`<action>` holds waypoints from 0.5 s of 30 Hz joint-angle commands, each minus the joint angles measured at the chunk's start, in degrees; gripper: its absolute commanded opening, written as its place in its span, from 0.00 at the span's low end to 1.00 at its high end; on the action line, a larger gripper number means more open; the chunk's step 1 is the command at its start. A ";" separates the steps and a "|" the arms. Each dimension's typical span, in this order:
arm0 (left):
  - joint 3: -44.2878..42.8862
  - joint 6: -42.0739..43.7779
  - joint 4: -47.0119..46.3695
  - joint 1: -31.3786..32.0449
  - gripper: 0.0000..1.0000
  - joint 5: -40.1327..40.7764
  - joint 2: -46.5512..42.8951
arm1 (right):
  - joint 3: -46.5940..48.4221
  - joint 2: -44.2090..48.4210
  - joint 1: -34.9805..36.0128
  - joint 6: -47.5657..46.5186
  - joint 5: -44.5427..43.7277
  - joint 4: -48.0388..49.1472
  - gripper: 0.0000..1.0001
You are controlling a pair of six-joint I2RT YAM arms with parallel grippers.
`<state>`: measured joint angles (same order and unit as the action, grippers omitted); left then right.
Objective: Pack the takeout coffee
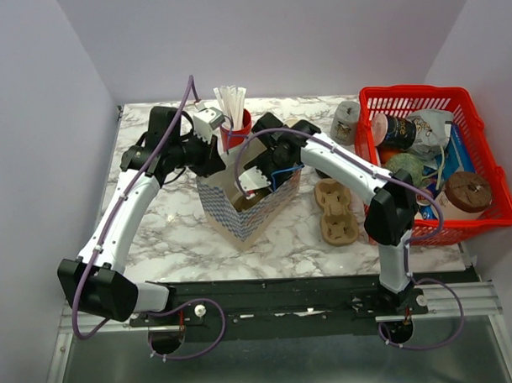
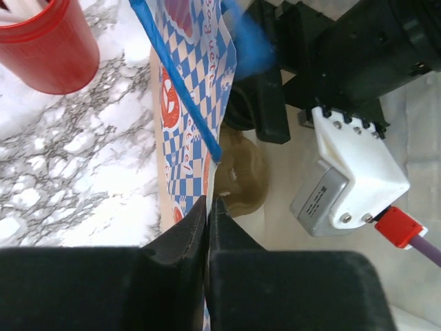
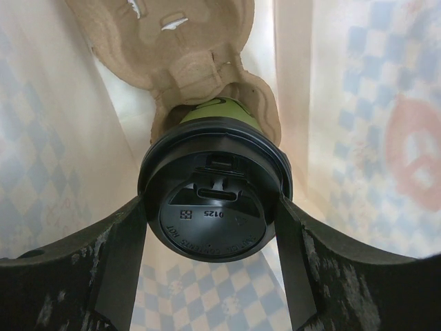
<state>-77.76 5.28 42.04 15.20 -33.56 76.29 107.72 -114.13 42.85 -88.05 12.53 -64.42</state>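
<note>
Cup (image 3: 215, 186) seating in the tray (image 3: 186, 48): right end effector (image 3: 212, 221) clamps it, left end effector (image 2: 209, 207) pinches the bag (image 2: 196, 83); next, probably release.

Left end effector (image 2: 209, 204) pinched shut, right end effector (image 3: 211, 210) clamped wide, both arms outstretched.

The takeout coffee (image 3: 213, 172) sits deep inside the blue-checked paper bag (image 3: 358, 83), its top turned toward the bag's opening. The round black plastic lid (image 3: 213, 214) is on, with a small drinking slot. Below it only a green part of the cup (image 3: 215, 114) shows.
</note>
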 commanded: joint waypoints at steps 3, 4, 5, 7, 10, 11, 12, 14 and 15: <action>-0.46 3.94 2.78 -0.17 0.01 -9.32 1.05 | -1.37 1.09 2.32 4.55 -0.23 -9.75 0.00; -0.73 4.82 3.39 -0.17 0.01 -10.46 1.23 | -1.64 1.62 2.76 4.99 0.03 -10.02 0.01; -1.43 5.79 4.18 -0.09 0.00 -12.21 1.49 | -1.99 2.58 2.94 5.95 0.29 -10.46 0.00; -3.00 9.21 6.81 0.18 0.00 -14.42 2.63 | -3.22 3.82 3.73 7.27 1.08 -10.55 0.01; -5.12 14.91 12.44 0.97 0.00 -18.11 4.74 | -5.06 6.19 5.04 9.65 1.35 -11.16 0.00; -6.52 16.07 13.84 1.23 0.00 -18.73 5.35 | -5.67 6.81 5.40 10.87 1.35 -11.60 0.00; -7.14 17.12 16.03 1.58 0.00 -20.21 5.97 | -6.20 7.86 5.84 11.67 1.26 -11.60 0.01; -8.20 18.27 17.28 2.72 0.00 -20.58 6.41 | -8.13 8.92 6.98 14.12 1.00 -11.25 0.00; -8.29 18.28 17.37 2.99 0.00 -20.75 6.24 | -8.92 9.79 7.42 15.18 0.57 -10.82 0.00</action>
<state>-83.42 17.69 53.47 16.49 -48.29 81.95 101.82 -107.57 48.03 -78.83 11.68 -71.46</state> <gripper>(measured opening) 0.009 0.758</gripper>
